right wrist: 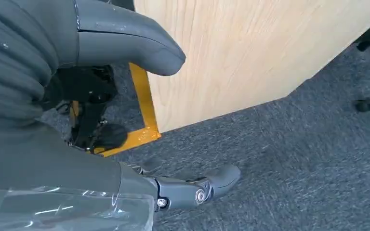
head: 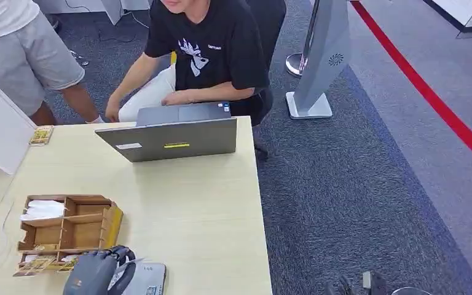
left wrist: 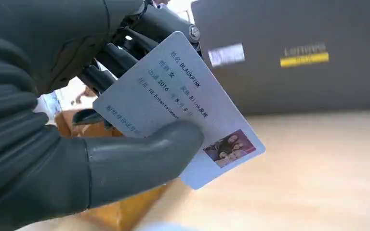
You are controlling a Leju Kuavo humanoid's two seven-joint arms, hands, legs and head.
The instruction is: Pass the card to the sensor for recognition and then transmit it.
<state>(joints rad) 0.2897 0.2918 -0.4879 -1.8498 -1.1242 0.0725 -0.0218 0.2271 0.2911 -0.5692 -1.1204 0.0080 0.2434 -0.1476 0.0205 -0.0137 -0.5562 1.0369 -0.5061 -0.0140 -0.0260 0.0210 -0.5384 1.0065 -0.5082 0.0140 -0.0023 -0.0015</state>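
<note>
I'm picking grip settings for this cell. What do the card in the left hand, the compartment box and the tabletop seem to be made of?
Card: looks like glossy plastic, stiff and flat with printed text and a photo. Compartment box: thin brown wood or board panels, matte, with slotted dividers. Tabletop: pale wood-grain surface, probably laminate, smooth with a slight sheen. The left hand pinches the card.
</note>
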